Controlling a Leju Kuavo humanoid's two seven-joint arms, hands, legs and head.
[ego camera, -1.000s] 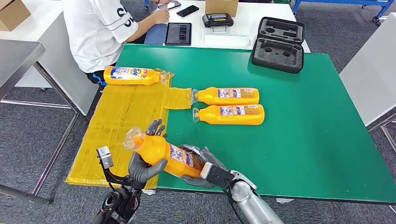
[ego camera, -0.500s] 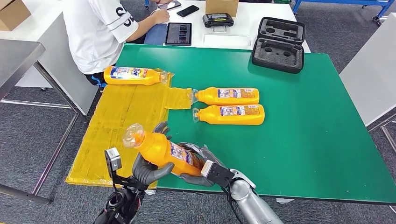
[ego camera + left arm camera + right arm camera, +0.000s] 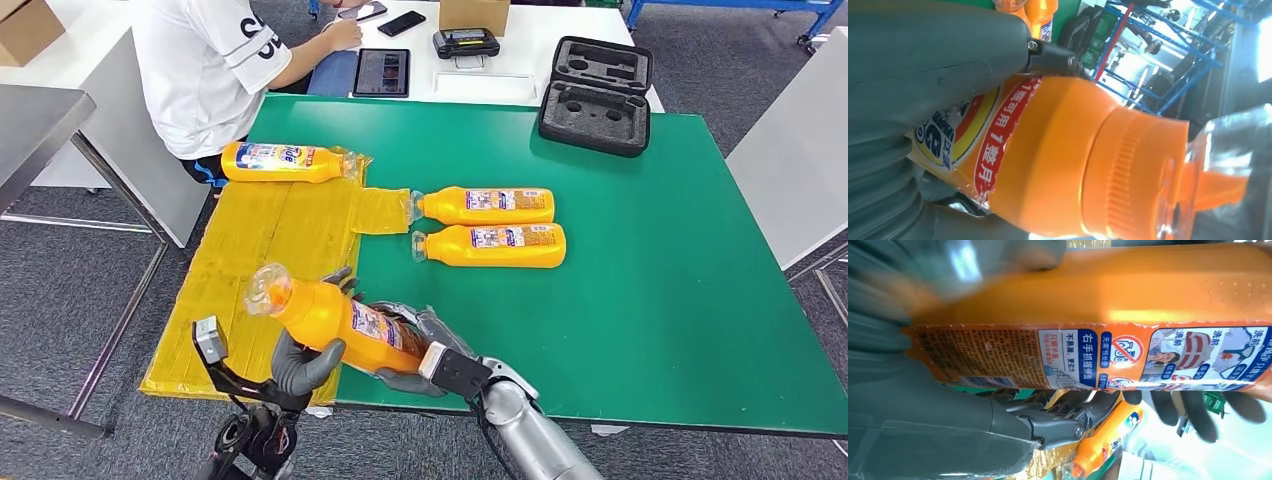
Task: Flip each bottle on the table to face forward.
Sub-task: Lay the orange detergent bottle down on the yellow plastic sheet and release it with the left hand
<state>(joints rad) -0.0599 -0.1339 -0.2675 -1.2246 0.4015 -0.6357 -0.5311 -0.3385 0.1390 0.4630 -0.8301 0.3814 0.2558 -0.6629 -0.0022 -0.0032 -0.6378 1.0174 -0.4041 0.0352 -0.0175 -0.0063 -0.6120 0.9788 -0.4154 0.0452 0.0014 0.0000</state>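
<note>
The held bottle (image 3: 335,318) is off the table at about 7 o'clock in the head view, over the near edge where the yellow sheet (image 3: 250,270) meets the green table (image 3: 650,290), its clear-capped neck pointing toward 10 o'clock. The left hand (image 3: 300,362) wraps the upper body from below, thumb curled up over the shoulder; the right hand (image 3: 415,345) cups the base end, fingers closed around the label. I judge it a full, fairly heavy plastic bottle: stiff walls, but a glossy shrink label that could slip while turning. The flat middle of the body, either side of the label, looks the safest place to hold; the clear cap looks thin and is best left alone.

Three more bottles lie on their sides: one at 11 o'clock (image 3: 285,161) on the yellow sheet, and two just beside each other near the centre (image 3: 485,205) (image 3: 492,245).

Much of the held bottle's underside is covered by the hands, and the right wrist view is blurred at one edge, so the exact fingertip contact there is probably firm but cannot be confirmed. The wrist views show printed panels, yet which one will face forward I cannot tell.
</note>
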